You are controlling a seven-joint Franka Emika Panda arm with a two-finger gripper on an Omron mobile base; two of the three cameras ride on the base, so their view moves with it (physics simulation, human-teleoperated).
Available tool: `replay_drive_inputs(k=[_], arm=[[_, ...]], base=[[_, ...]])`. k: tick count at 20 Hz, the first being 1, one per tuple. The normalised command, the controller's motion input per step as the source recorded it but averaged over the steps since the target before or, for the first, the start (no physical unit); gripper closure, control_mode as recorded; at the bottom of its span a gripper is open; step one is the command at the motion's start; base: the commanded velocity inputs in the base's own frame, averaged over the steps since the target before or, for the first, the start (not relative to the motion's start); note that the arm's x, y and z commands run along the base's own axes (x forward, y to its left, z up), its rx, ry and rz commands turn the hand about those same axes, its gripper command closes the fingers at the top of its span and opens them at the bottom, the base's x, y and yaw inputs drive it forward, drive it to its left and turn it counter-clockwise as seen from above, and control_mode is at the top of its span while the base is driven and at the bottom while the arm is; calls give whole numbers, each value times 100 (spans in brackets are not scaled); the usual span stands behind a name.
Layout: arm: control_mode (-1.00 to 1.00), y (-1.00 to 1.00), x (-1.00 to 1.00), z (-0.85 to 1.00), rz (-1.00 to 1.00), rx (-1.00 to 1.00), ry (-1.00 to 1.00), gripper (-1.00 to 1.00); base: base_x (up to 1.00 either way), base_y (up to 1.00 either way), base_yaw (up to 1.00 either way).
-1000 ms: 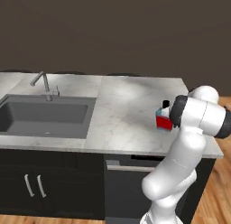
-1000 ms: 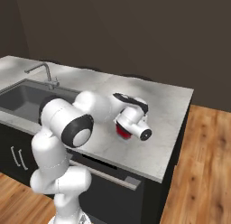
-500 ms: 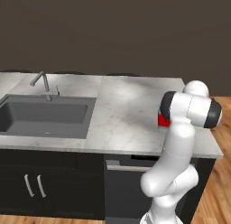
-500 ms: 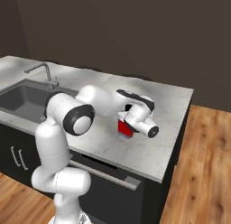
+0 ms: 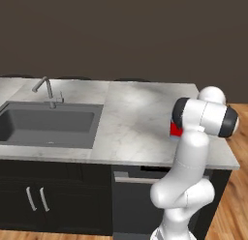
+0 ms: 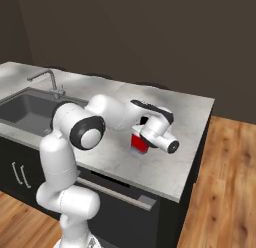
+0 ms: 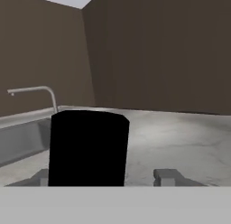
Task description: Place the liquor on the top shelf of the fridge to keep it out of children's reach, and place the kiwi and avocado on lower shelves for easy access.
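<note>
Liquor [image 6: 138, 143] upright on counter [image 5: 131, 123], well right of sink [image 5: 43, 124], near front edge; gripper [image 7: 103, 175] straddles black cap [image 7: 88, 146], fingers apart, contact unclear; judgement: centre cap, squeeze firmly, lift straight.

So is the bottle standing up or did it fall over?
Standing up. The liquor sits red-bottom-down on the counter, its black cap on top.

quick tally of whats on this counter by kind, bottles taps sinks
bottles: 1, the liquor with its black cap right in front of the tool
taps: 1, the faucet
sinks: 1, the sink
total: 3
</note>
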Motion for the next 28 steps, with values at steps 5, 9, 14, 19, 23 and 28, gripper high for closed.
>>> replay_drive_inputs(k=[5, 9, 14, 19, 23, 28], arm=[[-100, 26, -6, 0, 0, -4, 0, 100], [-100, 19, 0, 0, 0, 0, 0, 100], [-100, 0, 0, 0, 0, 0, 0, 100], [-100, 0, -38, 65, 0, 0, 0, 100], [-100, 3, -63, 100, 0, -3, 0, 100], [-100, 18, -76, 100, 2, -4, -5, 100]], base=[[0, 0, 0], [0, 0, 0], [0, 0, 0], [0, 0, 0], [0, 0, 0], [0, 0, 0]])
